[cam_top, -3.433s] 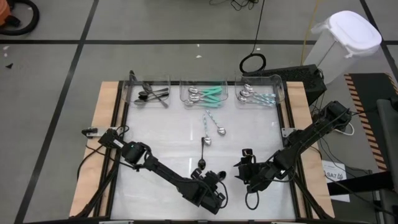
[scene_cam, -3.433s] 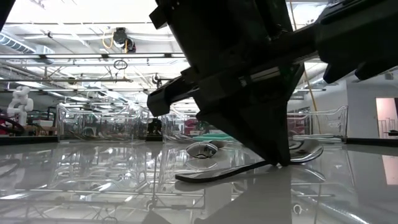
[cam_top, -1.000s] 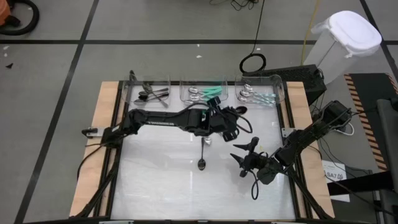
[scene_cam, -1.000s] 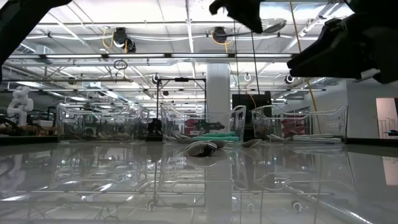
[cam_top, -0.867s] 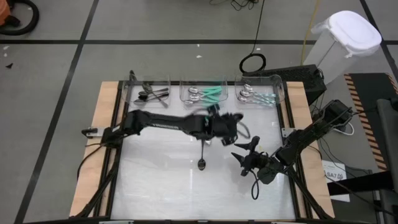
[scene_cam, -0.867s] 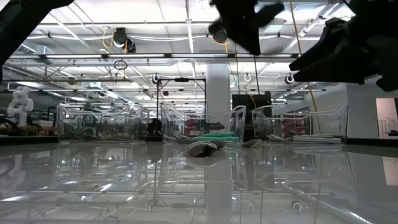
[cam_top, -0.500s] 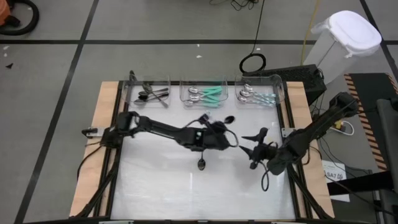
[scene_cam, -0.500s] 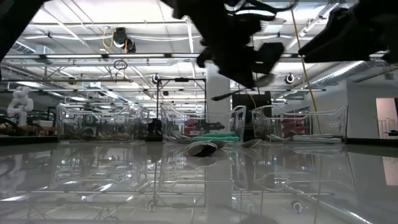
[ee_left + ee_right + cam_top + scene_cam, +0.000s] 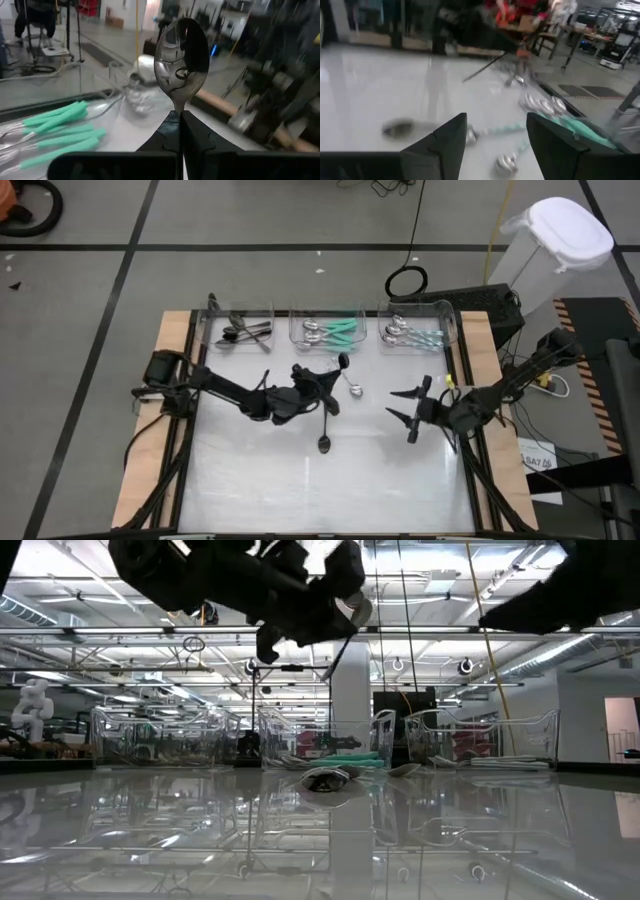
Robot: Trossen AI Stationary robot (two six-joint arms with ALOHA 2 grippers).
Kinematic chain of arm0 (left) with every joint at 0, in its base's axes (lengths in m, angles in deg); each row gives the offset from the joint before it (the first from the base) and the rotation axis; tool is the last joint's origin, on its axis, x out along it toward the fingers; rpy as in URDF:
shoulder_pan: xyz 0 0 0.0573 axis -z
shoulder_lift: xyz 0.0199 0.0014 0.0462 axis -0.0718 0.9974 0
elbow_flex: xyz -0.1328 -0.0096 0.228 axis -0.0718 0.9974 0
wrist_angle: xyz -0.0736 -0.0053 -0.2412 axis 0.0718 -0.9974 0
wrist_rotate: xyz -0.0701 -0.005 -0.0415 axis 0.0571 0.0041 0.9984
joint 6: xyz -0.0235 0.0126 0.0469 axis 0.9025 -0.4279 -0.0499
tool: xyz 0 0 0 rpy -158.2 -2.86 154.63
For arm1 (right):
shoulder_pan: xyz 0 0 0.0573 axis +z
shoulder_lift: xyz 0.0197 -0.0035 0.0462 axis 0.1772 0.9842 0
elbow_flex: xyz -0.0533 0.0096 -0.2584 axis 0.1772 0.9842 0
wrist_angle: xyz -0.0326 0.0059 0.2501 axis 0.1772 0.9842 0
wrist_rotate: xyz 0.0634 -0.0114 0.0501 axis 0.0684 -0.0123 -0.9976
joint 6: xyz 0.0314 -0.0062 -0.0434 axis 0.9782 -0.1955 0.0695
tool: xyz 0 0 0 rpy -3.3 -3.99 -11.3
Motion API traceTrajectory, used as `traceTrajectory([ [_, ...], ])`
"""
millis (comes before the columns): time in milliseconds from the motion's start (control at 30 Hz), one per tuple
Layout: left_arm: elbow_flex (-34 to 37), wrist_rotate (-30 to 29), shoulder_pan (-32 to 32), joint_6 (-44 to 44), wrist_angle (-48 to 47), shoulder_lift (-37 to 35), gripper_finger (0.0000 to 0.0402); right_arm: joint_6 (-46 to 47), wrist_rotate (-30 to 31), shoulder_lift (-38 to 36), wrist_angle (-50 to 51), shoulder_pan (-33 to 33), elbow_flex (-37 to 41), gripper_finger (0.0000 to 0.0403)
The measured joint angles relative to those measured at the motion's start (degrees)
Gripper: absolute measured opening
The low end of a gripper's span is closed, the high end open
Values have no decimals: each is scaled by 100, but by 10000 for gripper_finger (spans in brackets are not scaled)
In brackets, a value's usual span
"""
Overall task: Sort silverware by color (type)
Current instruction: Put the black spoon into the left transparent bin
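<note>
Carrying a black spoon [image 9: 181, 57] above the table's middle, the left gripper [image 9: 325, 383] pinches its handle. It belongs in the far-left bin [image 9: 215, 338], lowered level before letting go. The right gripper [image 9: 408, 406] waits spread and empty.

Three clear plastic bins [image 9: 328, 328] along the table's [image 9: 250, 480] far edge, white lidded container [image 9: 552, 250] on the floor, black cable coil [image 9: 407, 281] nearby
</note>
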Motion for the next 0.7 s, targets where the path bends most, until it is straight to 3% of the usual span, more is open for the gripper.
traceTrajectory([
  [100, 25, 11, 34, 181, 480, -19, 3, 108, -244, 192, -992, -322, 214, 201],
  [267, 24, 12, 236, -99, 1065, -12, 3, 480, -574, 789, -1718, -789, 290, 201],
  [500, 23, -79, 348, -252, 1135, -7, 3, 677, -1438, 2100, -3465, -1294, 216, 201],
  [700, 23, -83, 369, -262, 1140, -7, 3, 675, -1837, 3153, -3663, -1564, -479, 201],
])
